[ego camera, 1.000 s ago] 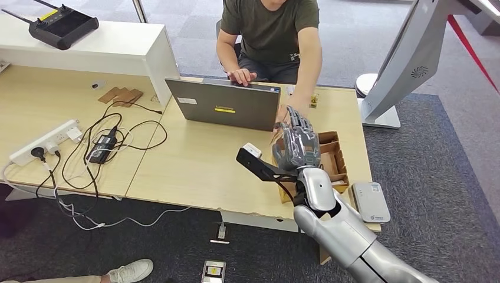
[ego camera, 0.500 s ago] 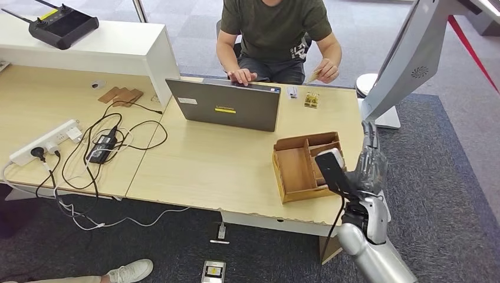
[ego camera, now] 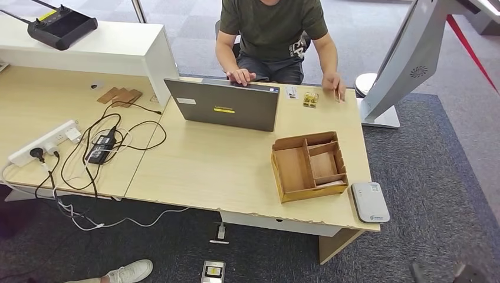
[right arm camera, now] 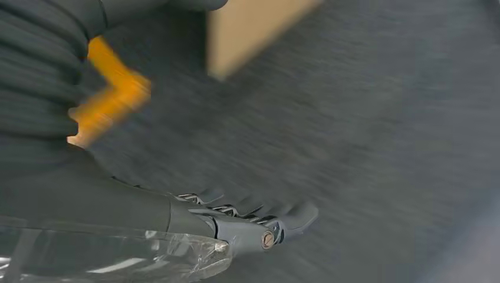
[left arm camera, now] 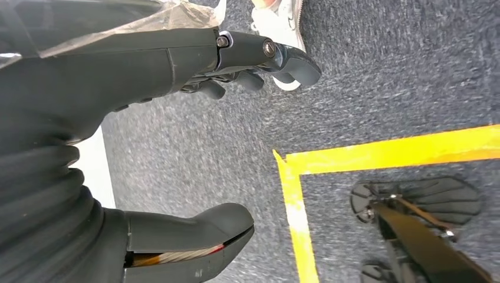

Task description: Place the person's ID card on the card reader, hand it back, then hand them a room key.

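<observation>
Head view: card reader (ego camera: 370, 201) flat at the bench (ego camera: 206, 165) corner, just beside the wooden tray (ego camera: 309, 165), long axis running away from the robot. Small card, apparently the returned one, in the person's hand (ego camera: 335, 84) at the far edge beyond the tray. Left robot hand (left arm camera: 177, 147) hanging over carpet, fingers apart, empty. Right robot hand (right arm camera: 194, 218) blurred, nothing visibly held; open or closed cannot be told. Right side judged nearer the reader. Room key not identifiable.

The head view looks down from high up at the long pale wooden table (ego camera: 206, 165). Each wrist view sits close behind its dark grey hand, left hand (left arm camera: 177, 118) and right hand (right arm camera: 194, 218). Both wrist views face the speckled grey carpet (left arm camera: 383, 76), which the head view shares.
</observation>
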You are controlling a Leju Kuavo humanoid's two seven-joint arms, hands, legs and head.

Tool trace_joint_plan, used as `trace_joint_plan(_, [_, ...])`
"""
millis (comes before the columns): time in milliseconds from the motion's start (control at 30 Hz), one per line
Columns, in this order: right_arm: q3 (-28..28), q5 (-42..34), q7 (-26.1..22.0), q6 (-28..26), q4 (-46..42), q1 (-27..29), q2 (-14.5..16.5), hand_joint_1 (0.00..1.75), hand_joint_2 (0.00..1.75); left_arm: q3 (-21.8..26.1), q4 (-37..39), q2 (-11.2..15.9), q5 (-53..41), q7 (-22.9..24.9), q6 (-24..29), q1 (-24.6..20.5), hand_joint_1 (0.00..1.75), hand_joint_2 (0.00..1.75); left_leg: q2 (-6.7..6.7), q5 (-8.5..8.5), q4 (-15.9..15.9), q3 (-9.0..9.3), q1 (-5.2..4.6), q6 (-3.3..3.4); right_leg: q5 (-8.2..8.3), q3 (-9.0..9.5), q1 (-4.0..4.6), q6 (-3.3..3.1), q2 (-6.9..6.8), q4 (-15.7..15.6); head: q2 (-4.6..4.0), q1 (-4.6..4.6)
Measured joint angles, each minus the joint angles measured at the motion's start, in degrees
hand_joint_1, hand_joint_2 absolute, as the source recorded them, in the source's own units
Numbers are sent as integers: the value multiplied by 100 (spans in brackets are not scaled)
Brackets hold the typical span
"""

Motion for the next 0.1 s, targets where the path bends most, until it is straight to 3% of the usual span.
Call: trace_joint_plan(100, [-226, -513, 525, 516, 734, 114, 219, 0, 175, 14, -1, -6, 74, -24, 45, 6, 0, 175, -1, -2, -3, 2, 7, -3, -4, 2, 8, -5, 0, 2, 0, -2])
